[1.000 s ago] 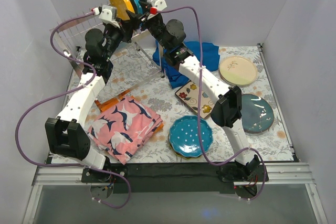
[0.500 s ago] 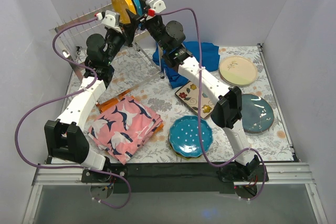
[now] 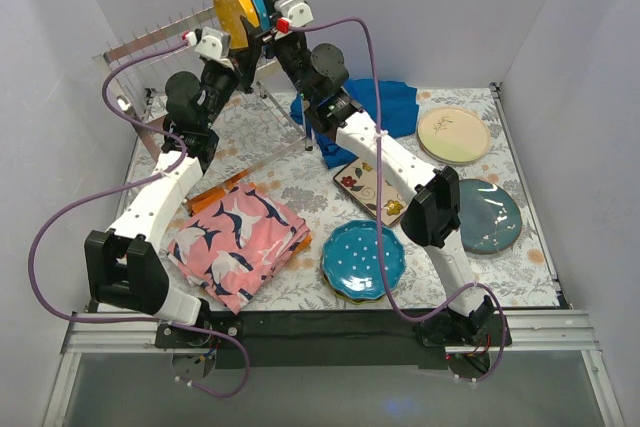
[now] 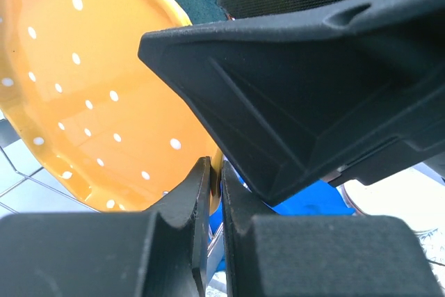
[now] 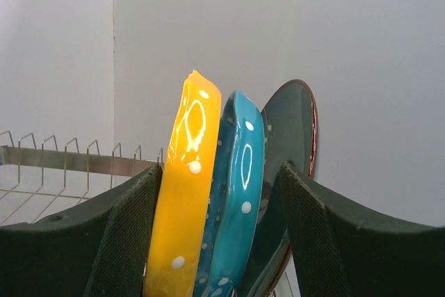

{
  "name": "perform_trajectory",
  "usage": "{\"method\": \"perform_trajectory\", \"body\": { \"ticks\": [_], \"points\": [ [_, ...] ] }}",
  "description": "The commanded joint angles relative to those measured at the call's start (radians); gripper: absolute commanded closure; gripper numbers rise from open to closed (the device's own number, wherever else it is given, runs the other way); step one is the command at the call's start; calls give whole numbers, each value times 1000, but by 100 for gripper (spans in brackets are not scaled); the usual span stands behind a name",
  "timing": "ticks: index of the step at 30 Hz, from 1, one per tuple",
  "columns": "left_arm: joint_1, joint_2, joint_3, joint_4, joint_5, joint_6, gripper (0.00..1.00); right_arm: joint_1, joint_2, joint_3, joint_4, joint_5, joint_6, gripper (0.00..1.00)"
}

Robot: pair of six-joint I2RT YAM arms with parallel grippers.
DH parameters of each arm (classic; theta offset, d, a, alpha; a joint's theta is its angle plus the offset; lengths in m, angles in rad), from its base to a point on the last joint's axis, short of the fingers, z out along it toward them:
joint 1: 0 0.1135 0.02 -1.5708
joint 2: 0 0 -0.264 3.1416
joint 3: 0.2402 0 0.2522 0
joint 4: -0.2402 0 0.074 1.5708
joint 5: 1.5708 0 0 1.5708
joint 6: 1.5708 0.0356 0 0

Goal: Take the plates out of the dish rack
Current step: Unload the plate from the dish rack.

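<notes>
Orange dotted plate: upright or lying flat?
Upright: the orange dotted plate stands on edge, rim up, beside the teal dotted plate and dark teal plate.

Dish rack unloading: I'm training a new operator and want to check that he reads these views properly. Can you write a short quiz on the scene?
1. How many plates stand in the dish rack? A one; B three; C six.
2. True or false: the left gripper is wide open, while the right gripper is shut tight.
3. Fill in: in the top view, the lowest flat-lying plate is ____ with white dots.
Key: 1 B; 2 false; 3 teal.
</notes>
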Motion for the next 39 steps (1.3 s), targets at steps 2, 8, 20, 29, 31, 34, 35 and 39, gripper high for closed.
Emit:
{"method": "perform_trajectory", "body": {
  "ticks": [2, 8, 20, 29, 31, 34, 35, 39],
  "points": [
    [-44, -96, -25, 9, 94, 37, 100, 14, -2, -31, -46, 113, 13, 26],
    [-47, -101, -36, 18, 92, 44, 100, 21, 0, -51, -77, 132, 27, 25],
    [-49, -99, -42, 24, 86, 47, 100, 37, -6, -89, -97, 113, 36, 30],
    [-50, -109, -59, 41, 86, 48, 100, 42, -26, -129, -100, 133, 51, 43],
    [-52, -113, -60, 45, 85, 47, 100, 44, -42, -146, -100, 132, 57, 47],
    [-53, -115, -62, 47, 82, 47, 100, 45, -52, -162, -98, 136, 64, 54],
    [-52, -116, -63, 47, 78, 47, 100, 44, -54, -163, -98, 140, 64, 56],
    [-52, -119, -57, 39, 65, 48, 100, 48, -54, -166, -97, 158, 64, 76]
  ]
}}
